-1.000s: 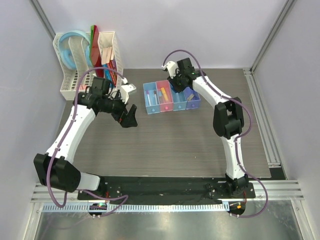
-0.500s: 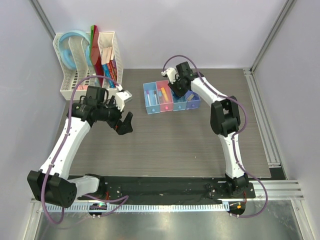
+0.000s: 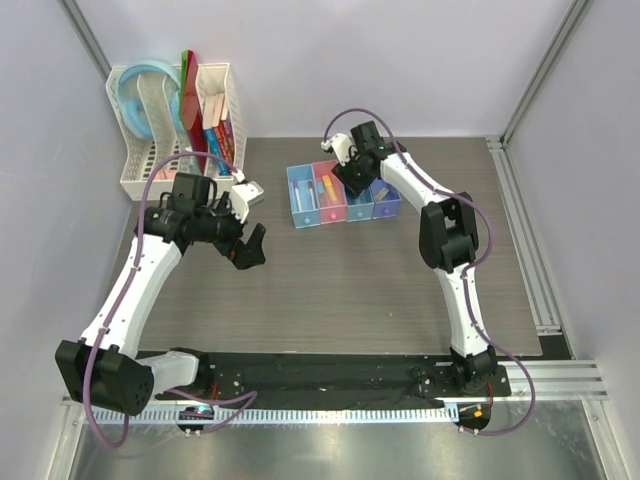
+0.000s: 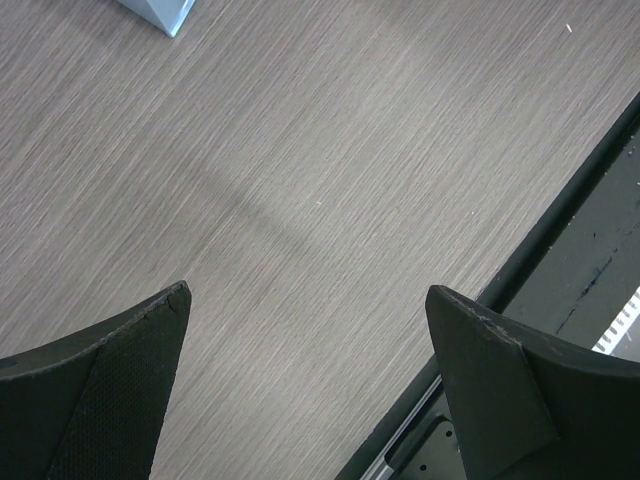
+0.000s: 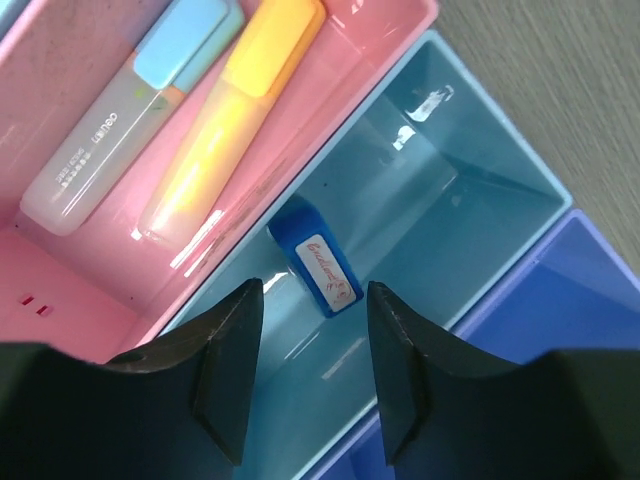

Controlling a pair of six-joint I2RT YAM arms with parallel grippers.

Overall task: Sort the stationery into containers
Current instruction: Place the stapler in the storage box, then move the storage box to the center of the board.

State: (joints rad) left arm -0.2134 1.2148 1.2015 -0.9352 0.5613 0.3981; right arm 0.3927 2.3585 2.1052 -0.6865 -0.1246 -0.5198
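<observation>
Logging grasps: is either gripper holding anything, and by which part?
Nothing. Right gripper is open above the dark-blue block lying in a light-blue bin; left gripper is open, empty.

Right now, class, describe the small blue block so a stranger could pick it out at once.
Find the row of four bins at the table's far middle. In the light-blue bin between the pink bin and the violet bin lies the block. It alone is dark blue and stubby, with a white label; the neighbouring highlighters are long.
</observation>
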